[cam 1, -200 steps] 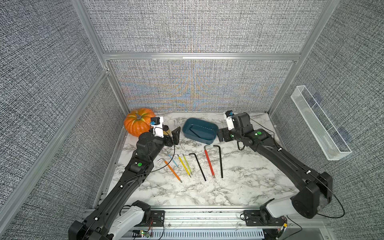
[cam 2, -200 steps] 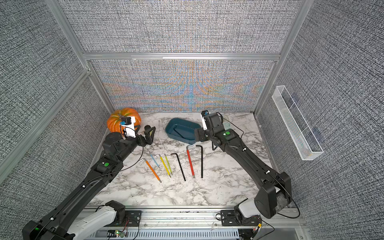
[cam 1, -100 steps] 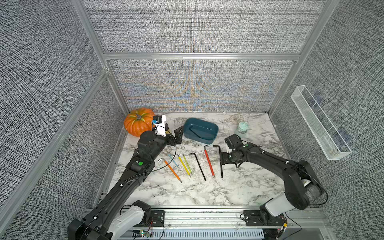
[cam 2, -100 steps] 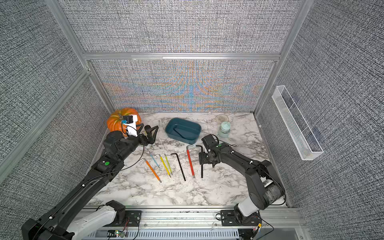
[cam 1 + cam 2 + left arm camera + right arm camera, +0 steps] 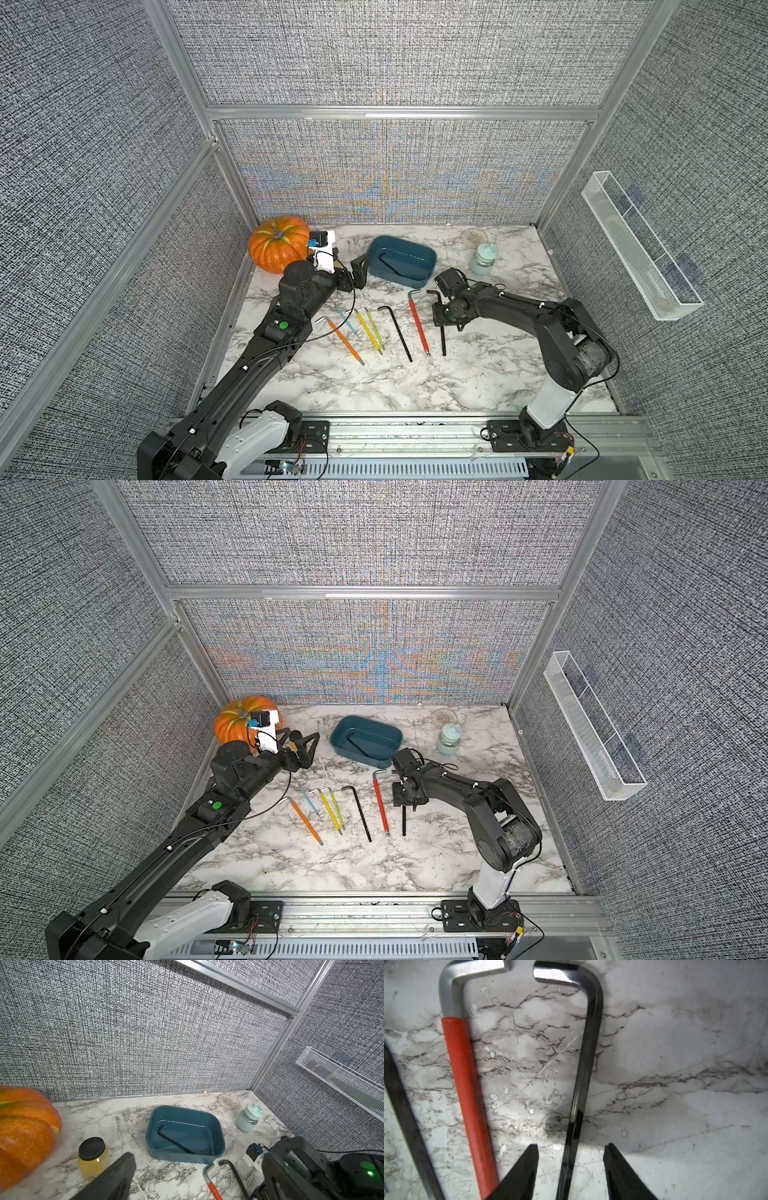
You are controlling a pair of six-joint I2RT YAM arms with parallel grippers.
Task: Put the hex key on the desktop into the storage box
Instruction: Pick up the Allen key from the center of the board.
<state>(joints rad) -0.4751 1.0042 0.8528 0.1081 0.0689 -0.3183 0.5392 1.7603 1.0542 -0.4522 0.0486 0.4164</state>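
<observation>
Several hex keys lie in a row on the marble desktop. My right gripper is down at the surface, open, with one finger on each side of the rightmost black hex key; there is a gap on both sides. Both top views show that gripper over the key's shaft. A red-handled hex key lies just beside it. The teal storage box stands behind, with one black hex key inside. My left gripper hovers open, left of the box.
An orange pumpkin sits at the back left, with a yellow jar next to it. A mint bottle and a woven coaster stand at the back right. A clear mesh tray hangs on the right wall.
My right arm came from above the storage box down to the desktop and over the black hex key, and its jaws narrowed. The left arm barely moved.
</observation>
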